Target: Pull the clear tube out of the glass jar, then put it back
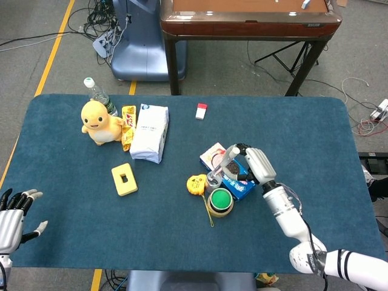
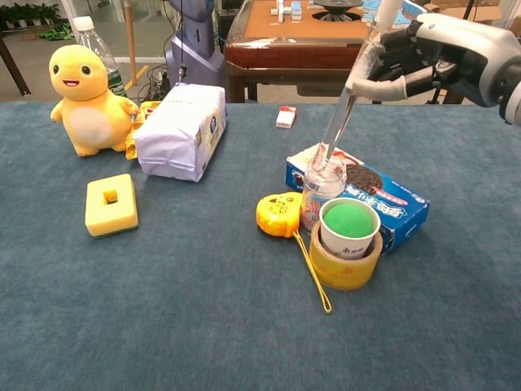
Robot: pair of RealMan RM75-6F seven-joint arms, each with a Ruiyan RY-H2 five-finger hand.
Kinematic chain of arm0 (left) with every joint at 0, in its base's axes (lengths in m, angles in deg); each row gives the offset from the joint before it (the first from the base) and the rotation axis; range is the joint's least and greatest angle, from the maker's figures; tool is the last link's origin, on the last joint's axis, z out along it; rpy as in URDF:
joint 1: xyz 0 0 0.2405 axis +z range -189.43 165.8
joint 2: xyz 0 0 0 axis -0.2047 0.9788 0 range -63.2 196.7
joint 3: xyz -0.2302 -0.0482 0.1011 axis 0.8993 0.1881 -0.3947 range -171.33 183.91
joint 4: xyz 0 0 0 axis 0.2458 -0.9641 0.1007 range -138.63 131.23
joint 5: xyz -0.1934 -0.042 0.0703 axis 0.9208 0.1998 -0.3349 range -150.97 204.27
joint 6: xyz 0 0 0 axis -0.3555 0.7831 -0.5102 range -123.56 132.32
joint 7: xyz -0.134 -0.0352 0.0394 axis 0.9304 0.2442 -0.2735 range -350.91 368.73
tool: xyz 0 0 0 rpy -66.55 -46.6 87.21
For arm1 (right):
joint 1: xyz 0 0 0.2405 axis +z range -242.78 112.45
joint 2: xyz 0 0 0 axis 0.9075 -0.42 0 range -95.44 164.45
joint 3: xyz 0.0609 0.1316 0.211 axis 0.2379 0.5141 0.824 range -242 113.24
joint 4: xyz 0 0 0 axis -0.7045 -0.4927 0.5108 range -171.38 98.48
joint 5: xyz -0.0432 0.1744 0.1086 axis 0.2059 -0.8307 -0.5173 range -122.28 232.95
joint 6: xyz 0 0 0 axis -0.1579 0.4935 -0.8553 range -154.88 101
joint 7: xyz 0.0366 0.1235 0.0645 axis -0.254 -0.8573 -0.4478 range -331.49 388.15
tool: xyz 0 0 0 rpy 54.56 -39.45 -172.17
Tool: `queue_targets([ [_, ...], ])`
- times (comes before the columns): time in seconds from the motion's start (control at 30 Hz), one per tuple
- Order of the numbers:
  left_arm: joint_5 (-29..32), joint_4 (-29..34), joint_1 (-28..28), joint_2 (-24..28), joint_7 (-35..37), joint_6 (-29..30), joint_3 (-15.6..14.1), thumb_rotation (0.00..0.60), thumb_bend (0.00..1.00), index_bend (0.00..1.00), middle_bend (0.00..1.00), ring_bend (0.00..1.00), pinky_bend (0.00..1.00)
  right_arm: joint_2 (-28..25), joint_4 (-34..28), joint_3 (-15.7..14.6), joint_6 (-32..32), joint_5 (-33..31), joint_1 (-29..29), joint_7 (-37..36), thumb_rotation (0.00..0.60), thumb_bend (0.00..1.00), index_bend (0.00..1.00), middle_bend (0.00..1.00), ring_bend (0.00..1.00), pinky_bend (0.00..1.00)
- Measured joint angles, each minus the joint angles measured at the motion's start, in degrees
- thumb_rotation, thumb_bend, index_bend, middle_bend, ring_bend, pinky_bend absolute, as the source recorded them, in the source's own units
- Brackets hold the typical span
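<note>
Right robot hand [image 2: 423, 57] clamped on the tube [image 2: 346, 106], its lower tip right at the jar [image 2: 321, 191] mouth, tilted. Left robot hand [image 1: 13, 212] idle, fingers apart. Risk: the slanted tube catches the rim and tips the jar.
</note>
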Motion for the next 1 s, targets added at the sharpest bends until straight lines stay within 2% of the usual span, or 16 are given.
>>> queue_targets([
  [0.33,0.1,-0.4,0.2,-0.1,0.3,0.0,-0.1,0.600,0.24,0.25,0.20,0.16,0.02,3.4,4.9,-1.7,1.1,0.5,1.3,1.1,0.600,0.57,0.62,0.44,0.30,0.27],
  [0.67,0.1,-0.5,0.5,-0.1,0.5,0.1,-0.1,0.600,0.24,0.25,0.20,0.16,0.02,7.1,9.9,-3.4,3.1,1.3,2.5,0.3,0.600,0.50,0.62,0.43,0.30,0.27],
  [0.87,0.1,-0.6,0.7,0.0,0.6,0.3,-0.2,0.600,0.24,0.25,0.20,0.16,0.02,7.8,10.6,-4.2,4.3,0.8,2.7,0.5,0.600,0.42,0.62,0.39,0.29,0.27],
  [1.0,0.1,-0.6,0.7,-0.1,0.5,0.3,-0.2,0.600,0.24,0.25,0.20,0.16,0.02,7.7,10.4,-4.5,4.4,0.5,2.5,0.8,0.600,0.33,0.54,0.36,0.27,0.27],
])
